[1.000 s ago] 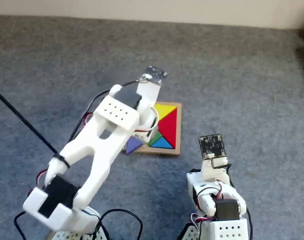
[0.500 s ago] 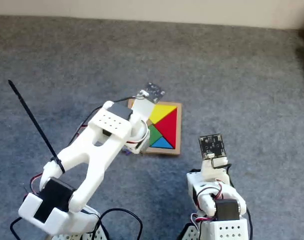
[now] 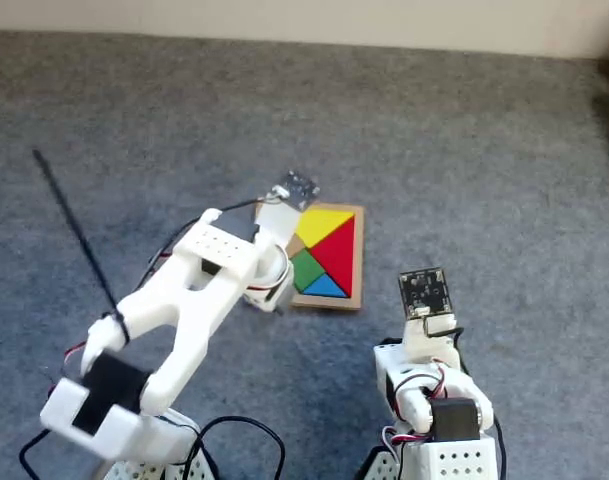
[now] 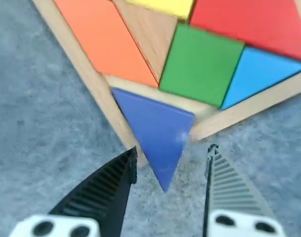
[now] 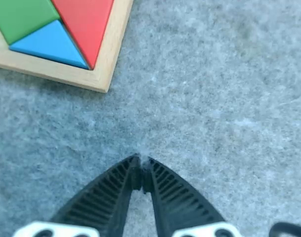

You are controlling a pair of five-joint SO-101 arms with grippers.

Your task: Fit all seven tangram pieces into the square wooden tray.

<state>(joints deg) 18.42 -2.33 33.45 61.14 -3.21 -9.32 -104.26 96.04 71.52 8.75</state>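
**Item: blue triangle** [image 4: 157, 136]. It lies loose across the corner rim of the tray [image 4: 98, 86], with its broad end over the wood and its point hanging out over the grey-felted counter [image 4: 36, 123]. It is not seated.

**Tray contents.** Five pieces can be counted lying flat inside:
- orange slanted piece [image 4: 103, 39]
- green square [image 4: 202, 64]
- light-blue triangle [image 4: 256, 71]
- red triangle [image 4: 249, 22]
- yellow piece [image 4: 162, 6]

A wedge of bare wood [image 4: 148, 32] shows between the orange and the green, and a bare strip runs along the rim below them. In the high view the tray [image 3: 360, 255] sits at mid-frame, and its left part is covered by the left arm, which reaches in from the lower left.

**Left hand** [image 4: 172, 149]. It is spread wide, one finger on each side of the blue triangle's point. It is not gripping and holds nothing.

**Right hand** [image 5: 140, 160]. Its fingers are pressed together and it is empty, low over bare felt. Its arm sits at the lower right of the high view, well apart from the loose piece.

**Step in hand (judged).** A late placement — the left hand is lined up to take the blue triangle.

**Next move calls for.**
- Close on the narrow point without pushing the piece further off the rim.
- Lift it clear of the frame's edge.
- Turn it so its edges match an open gap — which gap it fits cannot be told from here.
- Lower it flat, not tilted on the rim or on a neighbouring piece.
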